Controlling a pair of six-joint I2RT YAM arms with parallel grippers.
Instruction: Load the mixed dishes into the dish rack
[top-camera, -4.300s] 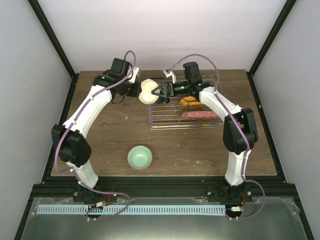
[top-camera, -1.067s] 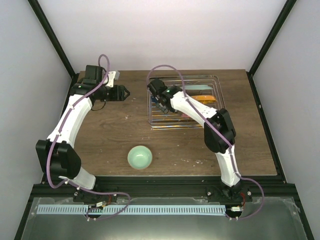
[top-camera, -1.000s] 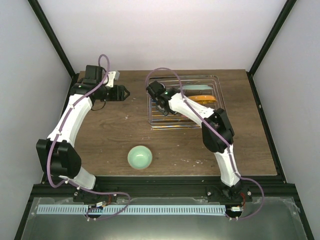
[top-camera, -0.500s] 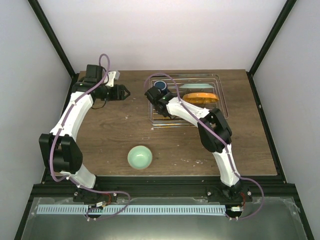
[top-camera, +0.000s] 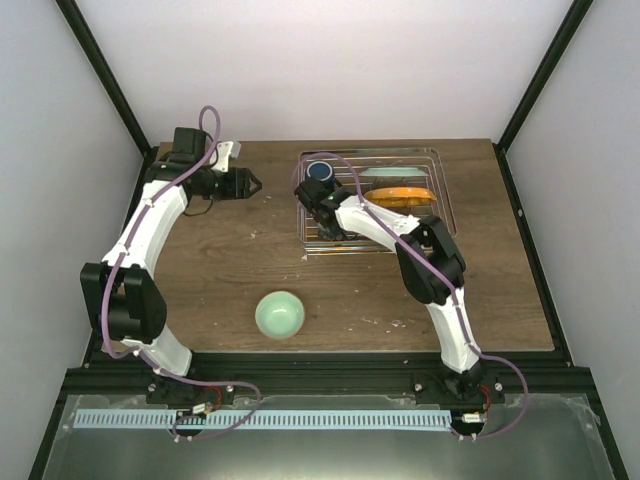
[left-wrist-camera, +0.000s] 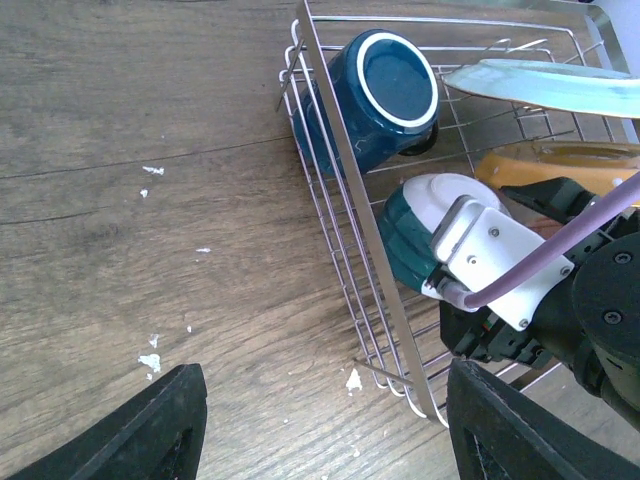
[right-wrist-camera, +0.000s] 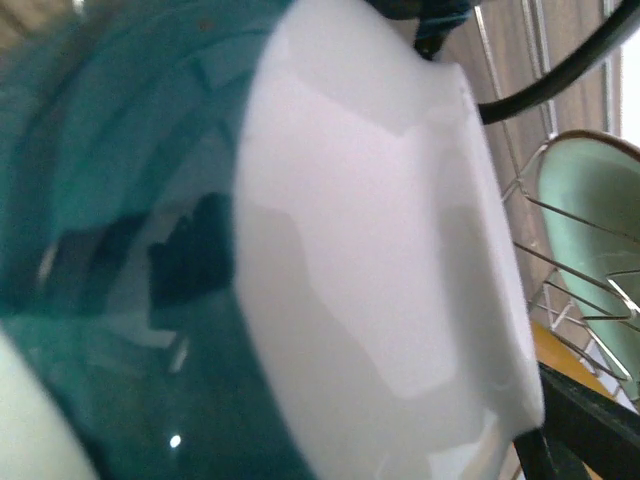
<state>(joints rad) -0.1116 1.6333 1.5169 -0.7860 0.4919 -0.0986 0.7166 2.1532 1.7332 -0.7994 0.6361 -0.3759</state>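
Observation:
The dish rack (top-camera: 440, 215) stands at the back right of the table. At its left end a dark blue mug (top-camera: 320, 172) (left-wrist-camera: 385, 95) stands. Behind it stands a mint-green plate (left-wrist-camera: 550, 85) with an orange plate in front of it (top-camera: 400, 195). My right gripper (top-camera: 322, 215) reaches into the rack's left end. There a cream-white bowl (left-wrist-camera: 430, 215) (right-wrist-camera: 360, 250), dark teal outside, rests on edge. Its jaws stand wide around the bowl, with one finger (right-wrist-camera: 590, 430) showing. My left gripper (top-camera: 252, 184) (left-wrist-camera: 335, 430) hovers open and empty left of the rack. A mint-green bowl (top-camera: 280, 314) sits alone near the front.
White crumbs (left-wrist-camera: 150, 362) dot the wooden table (top-camera: 200, 270) beside the rack's left wall (left-wrist-camera: 350, 190). Black frame posts rise at the back corners. The right arm's links cross over the rack's front half.
The left gripper let go of the cream-white bowl and drew back left. In the last second the right gripper set the bowl down in the rack's left end, uncovering the mug, and its jaws widened.

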